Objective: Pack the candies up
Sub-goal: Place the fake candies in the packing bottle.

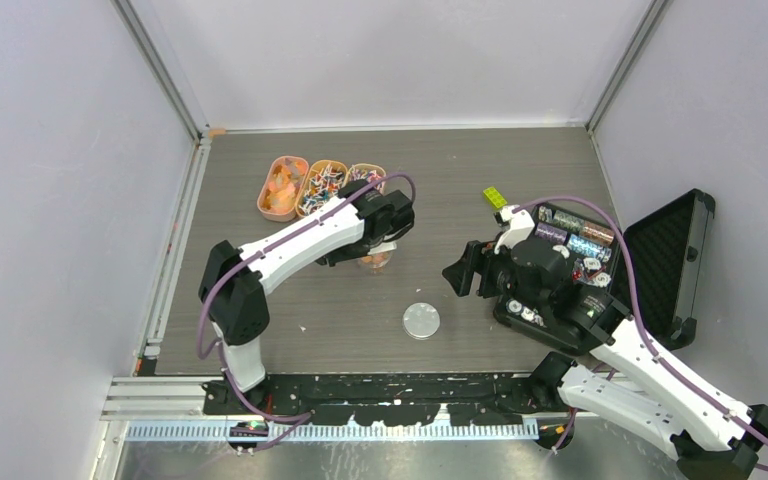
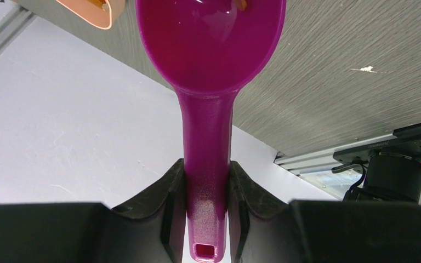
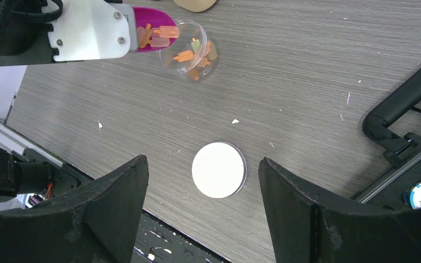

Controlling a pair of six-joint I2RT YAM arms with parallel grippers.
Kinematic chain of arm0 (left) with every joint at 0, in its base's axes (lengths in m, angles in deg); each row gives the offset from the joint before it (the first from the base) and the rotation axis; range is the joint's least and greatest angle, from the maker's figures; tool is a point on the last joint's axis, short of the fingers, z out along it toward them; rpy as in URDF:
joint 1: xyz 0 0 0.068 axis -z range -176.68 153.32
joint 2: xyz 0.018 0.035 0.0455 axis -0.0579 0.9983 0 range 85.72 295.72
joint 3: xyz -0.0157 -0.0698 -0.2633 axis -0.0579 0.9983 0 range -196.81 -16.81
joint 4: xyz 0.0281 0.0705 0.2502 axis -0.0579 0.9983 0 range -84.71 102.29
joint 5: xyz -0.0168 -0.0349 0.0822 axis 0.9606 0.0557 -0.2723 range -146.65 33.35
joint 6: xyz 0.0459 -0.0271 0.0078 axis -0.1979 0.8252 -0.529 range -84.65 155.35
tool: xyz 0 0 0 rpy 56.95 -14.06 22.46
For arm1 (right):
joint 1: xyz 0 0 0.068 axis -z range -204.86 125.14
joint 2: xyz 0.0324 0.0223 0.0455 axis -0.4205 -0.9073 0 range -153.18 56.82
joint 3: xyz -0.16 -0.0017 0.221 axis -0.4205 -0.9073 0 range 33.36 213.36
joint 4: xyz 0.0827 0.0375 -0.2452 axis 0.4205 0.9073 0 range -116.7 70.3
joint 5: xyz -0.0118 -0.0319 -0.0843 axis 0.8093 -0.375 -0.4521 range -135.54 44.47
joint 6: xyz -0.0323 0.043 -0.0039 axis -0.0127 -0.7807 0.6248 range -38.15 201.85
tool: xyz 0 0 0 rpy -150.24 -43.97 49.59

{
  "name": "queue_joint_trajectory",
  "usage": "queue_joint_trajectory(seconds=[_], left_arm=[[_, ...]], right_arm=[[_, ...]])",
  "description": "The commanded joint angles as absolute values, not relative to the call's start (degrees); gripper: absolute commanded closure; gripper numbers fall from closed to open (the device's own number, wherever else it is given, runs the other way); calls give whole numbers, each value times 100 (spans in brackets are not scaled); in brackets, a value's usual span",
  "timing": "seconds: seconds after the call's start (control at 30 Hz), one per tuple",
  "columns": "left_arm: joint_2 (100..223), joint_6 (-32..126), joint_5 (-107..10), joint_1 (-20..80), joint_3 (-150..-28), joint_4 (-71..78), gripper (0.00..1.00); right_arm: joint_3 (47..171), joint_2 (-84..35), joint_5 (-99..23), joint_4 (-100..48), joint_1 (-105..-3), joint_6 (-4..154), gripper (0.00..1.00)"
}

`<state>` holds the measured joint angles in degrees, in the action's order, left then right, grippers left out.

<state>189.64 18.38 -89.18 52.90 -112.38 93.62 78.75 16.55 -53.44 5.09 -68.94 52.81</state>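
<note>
My left gripper [image 2: 207, 213] is shut on the handle of a magenta scoop [image 2: 211, 44]. In the top view it [image 1: 380, 245] hangs over a small clear jar [image 1: 376, 261]. In the right wrist view the scoop [image 3: 152, 16] holds orange candies [image 3: 159, 35] at the jar's [image 3: 189, 52] rim, and more orange candies [image 3: 194, 57] lie inside the jar. My right gripper [image 3: 203, 213] is open and empty above the jar's round white lid [image 3: 219, 170], which lies flat on the table [image 1: 421, 321]. In the top view my right gripper [image 1: 462, 272] is right of the jar.
Three oval trays stand at the back: orange candies [image 1: 282, 187], mixed candies [image 1: 320, 186], and a third [image 1: 366, 176]. An open black case [image 1: 660, 250] with poker chips [image 1: 572, 235] is at the right. A yellow-green brick [image 1: 495, 197] lies beside it.
</note>
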Motion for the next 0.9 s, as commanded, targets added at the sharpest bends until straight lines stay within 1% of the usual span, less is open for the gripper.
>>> queue_joint_trajectory(seconds=[0.0, 0.53, 0.87], left_arm=[[19001, 1855, -9205, 5348, -11402, 9687, 100], [19172, 1894, -9894, 5570, -11272, 9759, 100], [18884, 1869, -10176, 5579, -11235, 9513, 100]], right_arm=[[7934, 1635, -5441, 319, -6890, 5301, 22], [7898, 1643, -5429, 314, -6894, 5243, 22], [7897, 1665, -5377, 299, -6890, 5143, 22]])
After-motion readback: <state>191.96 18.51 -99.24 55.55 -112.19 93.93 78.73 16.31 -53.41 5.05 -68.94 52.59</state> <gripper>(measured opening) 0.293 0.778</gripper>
